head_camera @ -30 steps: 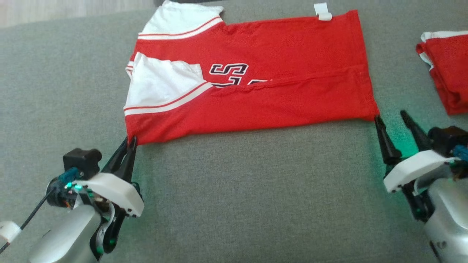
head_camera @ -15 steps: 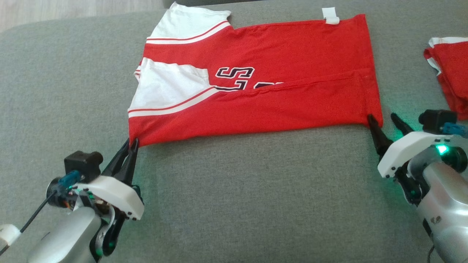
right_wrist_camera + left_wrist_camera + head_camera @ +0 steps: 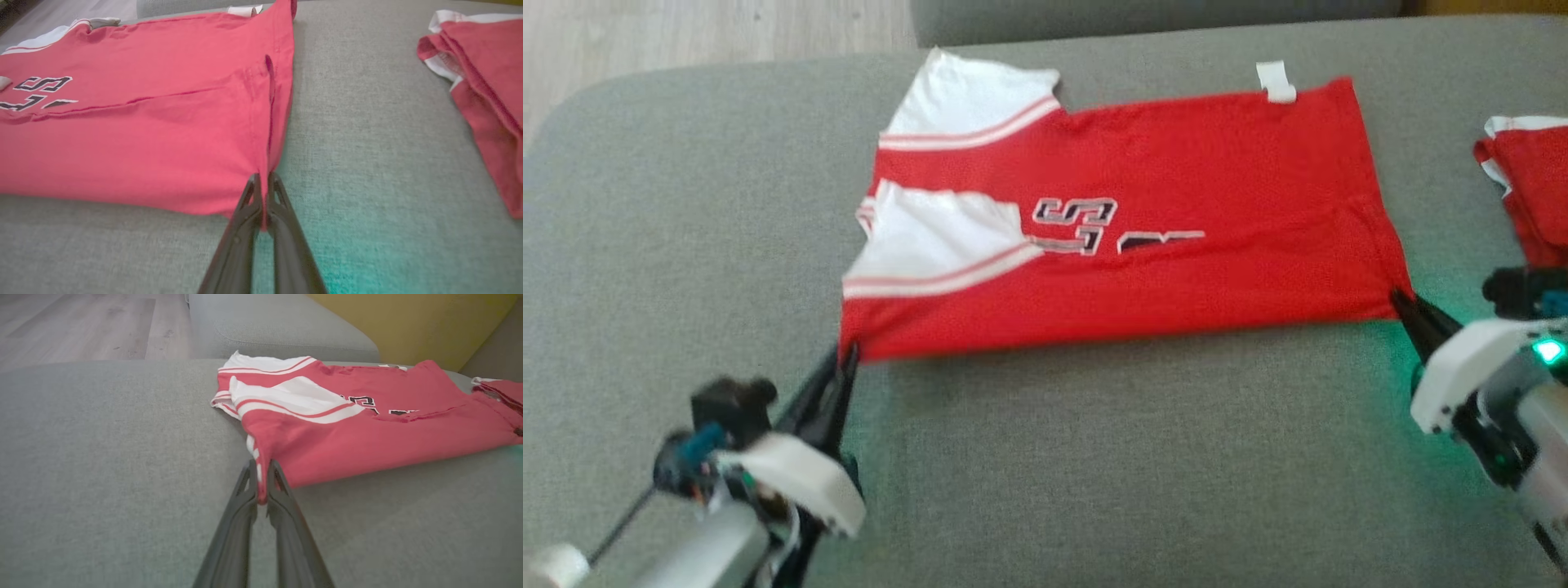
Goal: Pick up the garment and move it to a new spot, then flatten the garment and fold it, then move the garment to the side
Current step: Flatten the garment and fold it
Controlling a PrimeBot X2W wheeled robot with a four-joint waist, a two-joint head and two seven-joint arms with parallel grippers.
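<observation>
Grey cushion [image 3: 1054, 457] lies under me, with the jersey [image 3: 1176, 278] partly folded between my claws. My left claw [image 3: 848, 353] pinches the corner below the white sleeve, and my right claw [image 3: 1403, 300] is pressed together on the hem corner. A second shirt [image 3: 1531, 196] lies folded just beyond my right claw.

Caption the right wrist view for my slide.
Right gripper pinches a corner of the red jersey on a grey cushion.
</observation>
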